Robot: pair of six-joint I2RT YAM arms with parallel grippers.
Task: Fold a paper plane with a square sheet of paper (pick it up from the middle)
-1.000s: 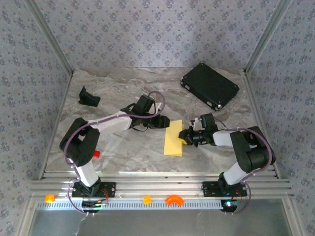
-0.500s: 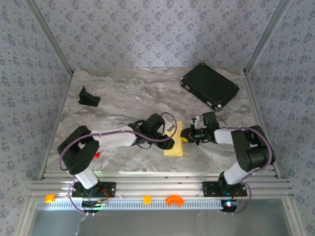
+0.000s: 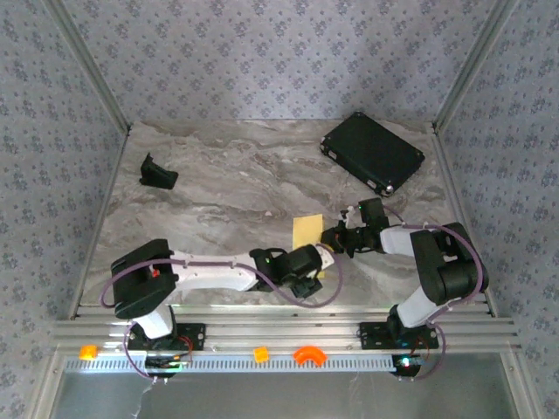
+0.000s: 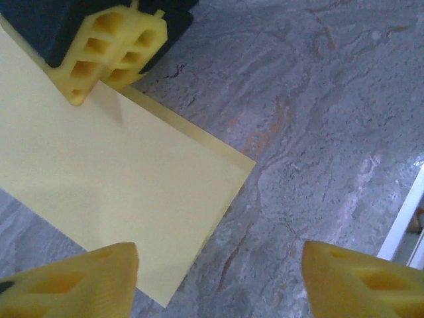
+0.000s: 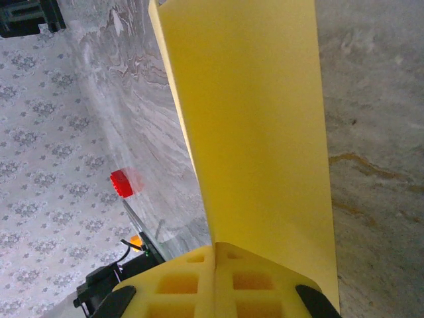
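Right gripper (image 5: 214, 262): my yellow fingers clamped shut on edge of thin pale-yellow rectangular paper sheet (image 5: 252, 132). Sheet sits mid-table between arms; can't tell if flat or slightly lifted.

Left gripper (image 4: 215, 278): jaws wide apart, hovering over sheet's near corner.

My judgement: hold right pinch steady, bring left down square to doubled edge, press without skewing.

Left wrist view shows free corner on grey marbled tabletop (image 4: 318, 99). Right wrist view shows small red block (image 5: 121, 182) beyond.

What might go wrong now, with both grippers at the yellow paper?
The right gripper pinches only one edge of the square sheet of paper, so a pull may tear or crumple it. The left gripper is open with just one finger over the sheet; closing there might miss it or skew the fold.
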